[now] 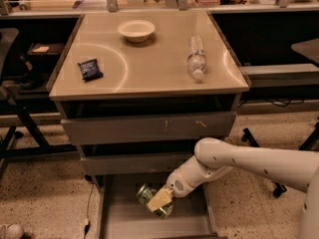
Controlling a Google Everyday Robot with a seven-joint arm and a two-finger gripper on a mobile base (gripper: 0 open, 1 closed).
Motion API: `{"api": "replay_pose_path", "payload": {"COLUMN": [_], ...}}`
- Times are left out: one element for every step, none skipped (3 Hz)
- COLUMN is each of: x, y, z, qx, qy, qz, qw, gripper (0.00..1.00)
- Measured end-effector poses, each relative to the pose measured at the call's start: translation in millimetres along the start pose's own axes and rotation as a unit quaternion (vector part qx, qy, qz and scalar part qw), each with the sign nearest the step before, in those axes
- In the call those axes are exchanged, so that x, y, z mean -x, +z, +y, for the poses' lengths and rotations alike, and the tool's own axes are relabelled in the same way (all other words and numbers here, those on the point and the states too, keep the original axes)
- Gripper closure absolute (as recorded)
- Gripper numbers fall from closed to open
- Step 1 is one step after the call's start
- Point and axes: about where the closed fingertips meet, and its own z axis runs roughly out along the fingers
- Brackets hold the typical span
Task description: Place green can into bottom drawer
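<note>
Green can (146,195), a small cylindrical drink can with a green patterned label and a silvery metal end, hangs tilted inside the open mouth of the bottom drawer (124,219), a wide, shallow grey metal tray pulled out at the foot of the cabinet. My two-finger gripper (160,201) is clamped on the green can, its pale yellowish fingers (158,199) pressed against the can's side. My white, rounded arm (249,161) reaches in from the right and bends down and to the left towards the drawer. I cannot tell whether the can's lower end touches the drawer's flat grey floor or hangs just above it.

Above the gripper, the scuffed grey middle drawer (129,163) and the scuffed grey top drawer (149,128) both sit pushed in. On the tan, glossy cabinet top (144,76), a shallow cream round bowl (136,30) sits near the back edge. A clear plastic water bottle (196,58) lies on its side to the bowl's right. A small dark blue snack packet (90,69) lies flat towards the left edge, well apart from the bottle. The cabinet stands on a speckled floor (45,193).
</note>
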Motion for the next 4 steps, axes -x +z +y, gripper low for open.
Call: {"api": "replay_pose_path", "payload": {"x": [-7.0, -17.5, -37.7, -37.7], "y": [25.1, 56.3, 91.8, 91.8], "z": [-16.8, -53.2, -86.4, -86.5], "qx": [0.014, 0.026, 0.054, 0.054], "qy": [0.021, 0.05, 0.097, 0.097], "qz": [-0.011, -0.065, -0.127, -0.127], "qw": [0.9996, 0.9963, 0.9856, 0.9856], "gripper": [1.0, 1.0, 1.0, 1.0]}}
